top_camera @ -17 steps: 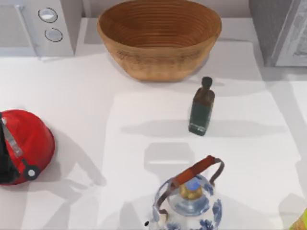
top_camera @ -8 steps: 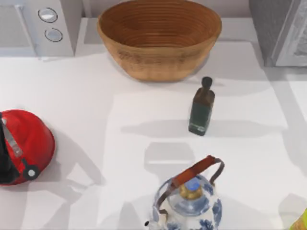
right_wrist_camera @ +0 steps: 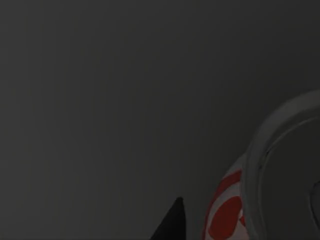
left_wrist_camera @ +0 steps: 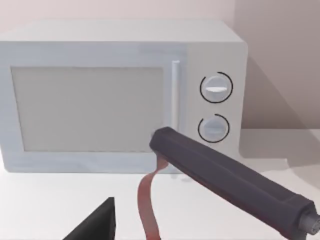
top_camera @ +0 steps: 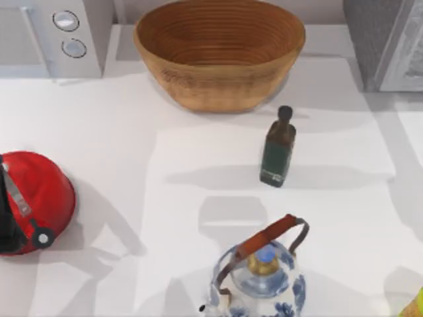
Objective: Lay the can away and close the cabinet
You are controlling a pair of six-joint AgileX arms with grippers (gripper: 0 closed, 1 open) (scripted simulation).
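Note:
The can shows its silver top and red-and-white label close in the right wrist view, against a dark background. A dark fingertip of my right gripper sits right beside it. In the top view a yellow-green sliver of something else peeks in at the front right corner. The grey cabinet stands at the back right. My left gripper is parked at the left, facing the microwave.
A wicker basket stands at the back centre, and a dark green bottle is upright in front of it. A blue-and-white kettle sits at the front, a red kettle at the left edge, and the microwave at the back left.
Everything on the table is unmoved.

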